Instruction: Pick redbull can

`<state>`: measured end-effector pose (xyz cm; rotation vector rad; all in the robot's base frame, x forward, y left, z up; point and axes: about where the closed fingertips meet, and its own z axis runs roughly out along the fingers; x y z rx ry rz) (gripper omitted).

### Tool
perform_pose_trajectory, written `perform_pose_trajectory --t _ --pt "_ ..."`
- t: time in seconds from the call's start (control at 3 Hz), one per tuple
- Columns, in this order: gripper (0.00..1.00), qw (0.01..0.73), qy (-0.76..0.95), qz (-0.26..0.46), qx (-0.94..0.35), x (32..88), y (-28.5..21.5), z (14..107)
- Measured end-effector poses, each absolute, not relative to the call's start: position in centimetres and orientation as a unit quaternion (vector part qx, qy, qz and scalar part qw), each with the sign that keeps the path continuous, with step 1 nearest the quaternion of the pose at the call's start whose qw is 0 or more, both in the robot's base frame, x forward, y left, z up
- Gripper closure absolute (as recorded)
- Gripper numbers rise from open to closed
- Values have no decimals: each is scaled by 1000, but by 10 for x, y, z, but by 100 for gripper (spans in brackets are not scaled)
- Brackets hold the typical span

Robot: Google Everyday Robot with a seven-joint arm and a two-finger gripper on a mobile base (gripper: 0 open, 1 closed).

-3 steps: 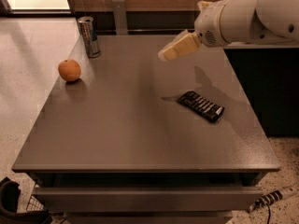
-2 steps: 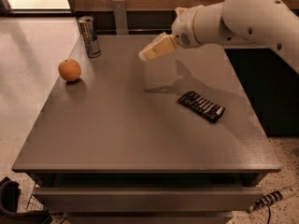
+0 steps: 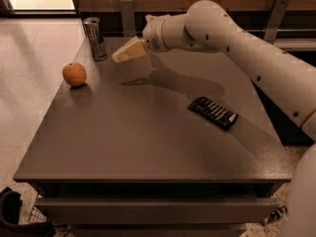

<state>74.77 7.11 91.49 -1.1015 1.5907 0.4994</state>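
The redbull can [image 3: 94, 37] stands upright at the far left corner of the grey table [image 3: 148, 137]. It is slim and silvery with dark panels. My gripper [image 3: 120, 55] hangs above the table just right of the can, a short gap away, with its cream fingers pointing left towards it. It holds nothing that I can see. The white arm reaches in from the right.
An orange fruit [image 3: 74, 74] sits near the left edge, in front of the can. A black flat packet [image 3: 213, 112] lies on the right half of the table. A wall with metal brackets runs behind. A dark object [image 3: 15, 216] lies on the floor at lower left.
The gripper has moved steadily left across the table's far side, from the right half to just beside the can. The can, fruit and packet have not moved.
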Motion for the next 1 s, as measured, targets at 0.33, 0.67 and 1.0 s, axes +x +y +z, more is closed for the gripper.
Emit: perform_pose_trajectory --t 0.33,0.67,1.0 --pt "0 548 658 231 -461 764 100 909" --pt "0 560 651 248 -448 780 122 905" --pt "0 577 648 256 -427 787 139 903"
